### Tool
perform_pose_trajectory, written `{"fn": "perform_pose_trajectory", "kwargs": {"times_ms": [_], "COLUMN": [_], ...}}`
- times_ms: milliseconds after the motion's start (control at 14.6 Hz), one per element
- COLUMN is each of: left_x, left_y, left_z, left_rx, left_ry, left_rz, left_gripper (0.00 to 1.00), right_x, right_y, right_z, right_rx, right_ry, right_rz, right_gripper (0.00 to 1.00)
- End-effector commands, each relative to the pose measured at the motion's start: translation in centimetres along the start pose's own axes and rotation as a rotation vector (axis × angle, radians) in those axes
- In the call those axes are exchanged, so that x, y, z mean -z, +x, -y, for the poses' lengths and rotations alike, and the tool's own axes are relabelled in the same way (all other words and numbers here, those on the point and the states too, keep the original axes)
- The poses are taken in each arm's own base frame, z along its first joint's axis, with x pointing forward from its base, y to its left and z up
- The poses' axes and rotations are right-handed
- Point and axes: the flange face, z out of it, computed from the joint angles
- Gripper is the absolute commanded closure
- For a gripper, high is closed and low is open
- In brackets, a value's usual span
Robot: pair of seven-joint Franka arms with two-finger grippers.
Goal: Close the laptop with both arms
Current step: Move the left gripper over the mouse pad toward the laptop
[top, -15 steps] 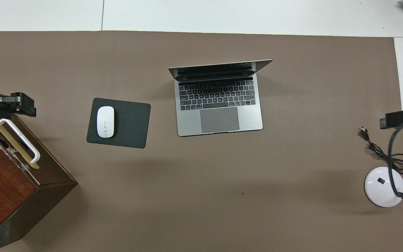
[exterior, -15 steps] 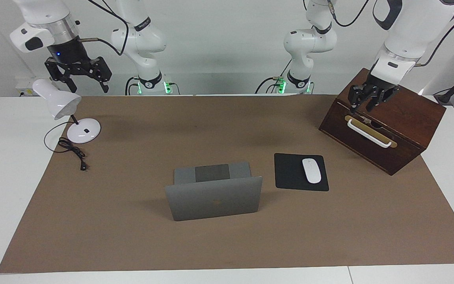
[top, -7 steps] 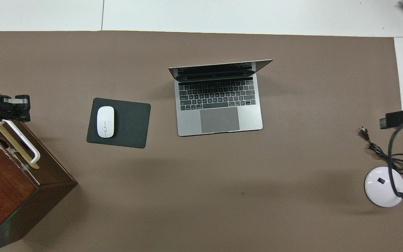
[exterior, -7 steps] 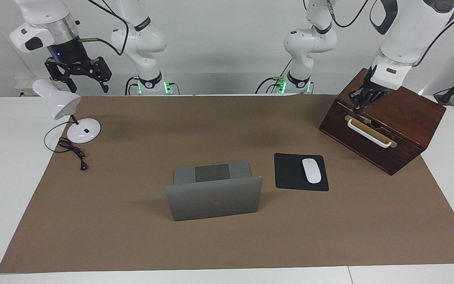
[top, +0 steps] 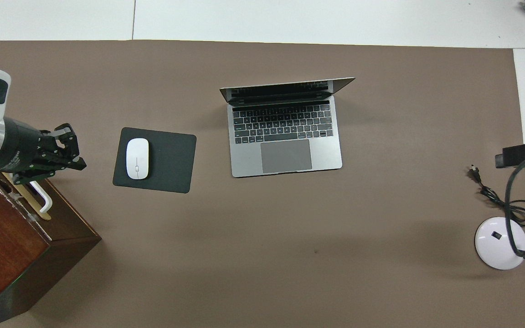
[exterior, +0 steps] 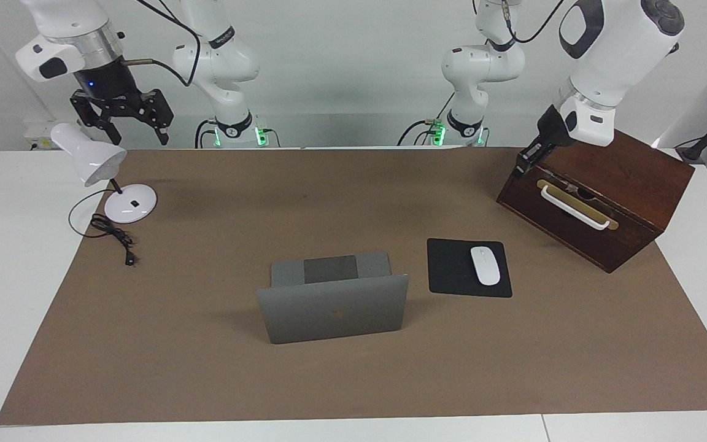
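The silver-grey laptop (exterior: 332, 313) stands open in the middle of the brown mat, its lid upright and a little tilted away from the keyboard (top: 283, 124). The dark logo shows on the lid in the facing view. My left gripper (exterior: 522, 164) is shut and empty. It hangs in the air at the wooden box's corner and points toward the mouse pad; it also shows in the overhead view (top: 74, 151). My right gripper (exterior: 137, 136) is open and empty, high over the white desk lamp (exterior: 89, 159). Both grippers are well away from the laptop.
A black mouse pad (exterior: 452, 270) with a white mouse (exterior: 485, 265) lies beside the laptop toward the left arm's end. A dark wooden box (exterior: 629, 178) with a white handle (exterior: 574, 207) stands at that end. The lamp's base (top: 499, 241) and black cord (exterior: 114, 236) lie at the right arm's end.
My left gripper has swung off the box's handle, turned sideways and moved toward the mouse pad. The right arm and the laptop have not moved.
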Motion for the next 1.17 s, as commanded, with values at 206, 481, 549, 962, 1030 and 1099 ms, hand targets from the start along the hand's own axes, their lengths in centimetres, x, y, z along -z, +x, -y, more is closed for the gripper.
{"fn": "perform_pose_trajectory", "kwargs": {"times_ms": [206, 481, 549, 962, 1030, 1099], "left_x": [-2.5, -4.5, -5.0, -10.5, -10.9, -11.5], "left_y": [-1.7, -2.4, -2.4, -3.2, -3.0, -3.0], "left_z": [1.1, 2.2, 2.7, 3.1, 2.7, 2.0], "left_rx": [0.406, 0.742, 0.794, 1.115, 1.265, 1.355], "left_ry": [-0.168, -0.243, -0.270, -0.355, -0.370, -0.380], "left_rz": [0.039, 0.133, 0.177, 0.375, 0.416, 0.430], "left_gripper": [1.00, 1.00, 1.00, 1.00, 1.00, 1.00], "right_x": [0.2, 0.3, 0.3, 0.3, 0.3, 0.3], "right_y": [0.1, 0.3, 0.5, 0.5, 0.6, 0.5], "right_z": [0.4, 0.4, 0.4, 0.5, 0.7, 1.7], "right_rx": [0.000, -0.009, -0.008, 0.010, 0.014, 0.036], "right_ry": [-0.014, -0.014, -0.013, -0.013, -0.013, -0.015], "right_rz": [-0.038, -0.055, -0.064, -0.067, -0.068, -0.072], "right_gripper": [0.92, 1.00, 1.00, 1.00, 1.00, 1.00]}}
